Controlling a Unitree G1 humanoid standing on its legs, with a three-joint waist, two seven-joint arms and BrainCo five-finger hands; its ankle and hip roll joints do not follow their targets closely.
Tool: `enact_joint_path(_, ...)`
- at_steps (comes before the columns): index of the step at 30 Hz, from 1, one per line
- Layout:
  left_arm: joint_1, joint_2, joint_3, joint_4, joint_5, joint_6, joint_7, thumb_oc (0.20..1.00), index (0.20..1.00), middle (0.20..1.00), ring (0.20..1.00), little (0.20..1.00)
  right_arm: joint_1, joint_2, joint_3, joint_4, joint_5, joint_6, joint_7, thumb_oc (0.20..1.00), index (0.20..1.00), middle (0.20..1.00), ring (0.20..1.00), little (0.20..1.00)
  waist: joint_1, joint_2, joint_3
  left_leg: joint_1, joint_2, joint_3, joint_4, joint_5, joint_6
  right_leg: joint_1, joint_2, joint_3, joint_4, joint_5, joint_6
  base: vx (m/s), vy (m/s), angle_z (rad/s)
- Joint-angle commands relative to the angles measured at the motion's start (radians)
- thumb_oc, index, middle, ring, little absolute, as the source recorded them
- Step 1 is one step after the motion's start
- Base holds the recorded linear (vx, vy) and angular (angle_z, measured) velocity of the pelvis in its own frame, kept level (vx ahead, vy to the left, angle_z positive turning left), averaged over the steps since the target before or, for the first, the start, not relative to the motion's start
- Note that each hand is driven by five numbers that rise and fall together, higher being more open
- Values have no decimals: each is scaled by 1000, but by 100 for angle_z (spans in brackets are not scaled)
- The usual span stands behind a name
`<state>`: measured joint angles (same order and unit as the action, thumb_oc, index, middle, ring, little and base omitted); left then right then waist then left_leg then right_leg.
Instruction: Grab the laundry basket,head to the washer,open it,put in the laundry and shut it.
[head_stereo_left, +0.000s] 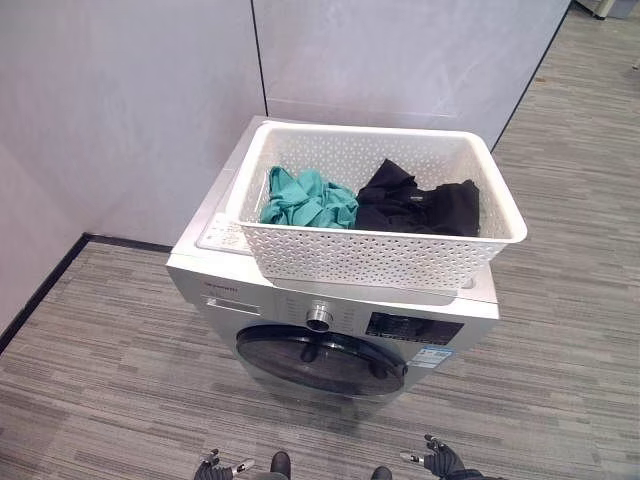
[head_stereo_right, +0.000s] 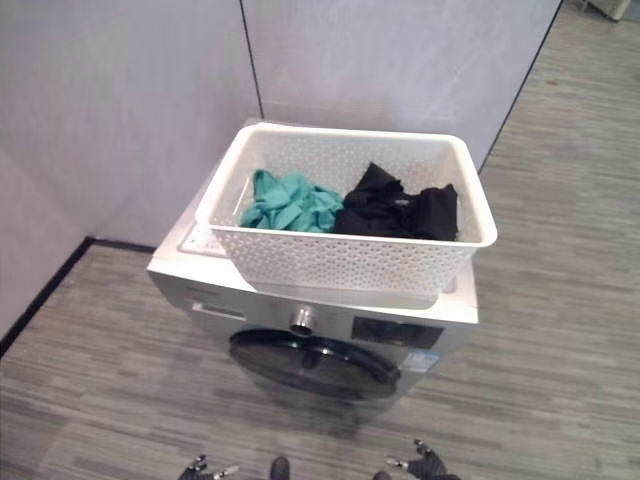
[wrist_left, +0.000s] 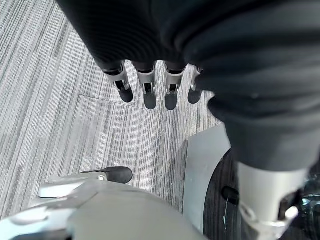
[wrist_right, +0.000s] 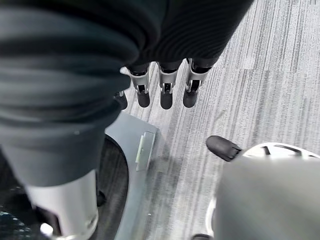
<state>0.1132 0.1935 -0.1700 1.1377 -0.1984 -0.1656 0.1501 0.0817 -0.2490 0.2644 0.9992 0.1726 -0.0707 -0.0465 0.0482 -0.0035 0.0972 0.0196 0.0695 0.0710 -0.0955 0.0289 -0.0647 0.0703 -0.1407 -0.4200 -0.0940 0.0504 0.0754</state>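
A white perforated laundry basket (head_stereo_left: 380, 245) rests on top of the silver washer (head_stereo_left: 225, 285), close to its front edge. Inside lie a teal garment (head_stereo_left: 308, 200) on the left and a black garment (head_stereo_left: 420, 205) on the right. The washer's round dark door (head_stereo_left: 320, 362) is closed below the control knob (head_stereo_left: 319, 318). My left hand (head_stereo_left: 212, 468) and right hand (head_stereo_left: 440, 461) hang low in front of the washer, well below the basket. In its wrist view each hand, the left hand (wrist_left: 149, 92) and the right hand (wrist_right: 166, 95), shows straight fingers over the floor, holding nothing.
Grey wall panels (head_stereo_left: 130, 110) stand right behind and to the left of the washer, with a dark skirting (head_stereo_left: 45, 285) along the left wall. Striped grey floor (head_stereo_left: 570, 330) spreads in front and to the right.
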Motion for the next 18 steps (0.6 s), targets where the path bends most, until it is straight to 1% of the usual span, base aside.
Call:
enact_joint_path(1,-49,12,-20,28,-22,-14,18,1000,1000,1000,1000,1000,-30,-77,-5,-72,-50,-14,-21,1000,1000,1000,1000,1000,18,15,14,1,98,77,8,-8,-39,41,-81,11,7,-68,55,-34,-113,-5)
enact_joint_path(4,-46,22,-21,6,-16,-12,18,1000,1000,1000,1000,1000,-32,-108,-3,-120,-84,-10,-29,1000,1000,1000,1000,1000,19,17,21,6,113,76,8,-1,-46,42,-64,19,7,-81,47,-30,-90,-6)
enact_joint_path(5,-47,22,-21,6,-16,-12,18,1000,1000,1000,1000,1000,-32,-108,-3,-120,-84,-10,-29,1000,1000,1000,1000,1000,18,17,19,3,112,75,8,1,-46,40,-65,18,7,-80,47,-45,-108,-11)
enact_joint_path(7,-40,32,-16,-33,-12,-11,19,1000,1000,1000,1000,1000,-26,-155,-6,-253,-144,-15,-48,1000,1000,1000,1000,1000,16,23,31,4,137,73,8,17,-58,40,-39,34,7,-99,35,-53,-123,-9)
enact_joint_path(8,-40,32,-16,-33,-12,-10,19,1000,1000,1000,1000,1000,-25,-155,-6,-254,-144,-15,-48,1000,1000,1000,1000,1000,15,23,28,0,136,72,8,18,-57,37,-39,33,7,-98,35,-39,-120,-3)
enact_joint_path(9,-27,32,-15,-63,-10,-11,13,1000,1000,1000,1000,1000,-16,-185,-15,-337,-191,-19,-60,1000,1000,1000,1000,1000,14,28,35,4,155,74,8,27,-65,43,-20,39,7,-111,26,-25,-75,-5)
enact_joint_path(10,-28,32,-15,-63,-10,-10,13,1000,1000,1000,1000,1000,-15,-185,-15,-337,-191,-18,-59,1000,1000,1000,1000,1000,14,28,33,1,154,73,8,28,-65,40,-21,38,7,-110,26,-28,-126,-2)
enact_joint_path(12,-17,30,-17,-76,-7,-11,6,1000,1000,1000,1000,1000,-12,-215,-10,-398,-251,-27,-66,1000,1000,1000,1000,1000,14,34,38,6,173,76,8,37,-74,45,-2,44,7,-123,19,-23,-111,-2)
enact_joint_path(14,-21,27,-30,-82,-10,-11,-1,1000,1000,1000,1000,1000,-39,-238,7,-433,-261,-23,-60,1000,1000,1000,1000,1000,20,41,50,-1,202,76,8,65,-87,43,22,43,7,-137,5,-69,-168,-2)
enact_joint_path(17,-32,22,-31,-69,-14,-10,3,1000,1000,1000,1000,1000,-55,-240,27,-447,-266,-23,-61,1000,1000,1000,1000,1000,22,42,59,-12,214,71,10,82,-94,41,33,37,7,-146,-1,-59,-106,-1)
enact_joint_path(18,-36,18,-33,-78,-16,-10,10,1000,1000,1000,1000,1000,-69,-242,55,-444,-291,-22,-62,1000,1000,1000,1000,1000,27,44,66,-26,223,60,11,96,-97,42,42,26,7,-157,-9,-38,-81,0)
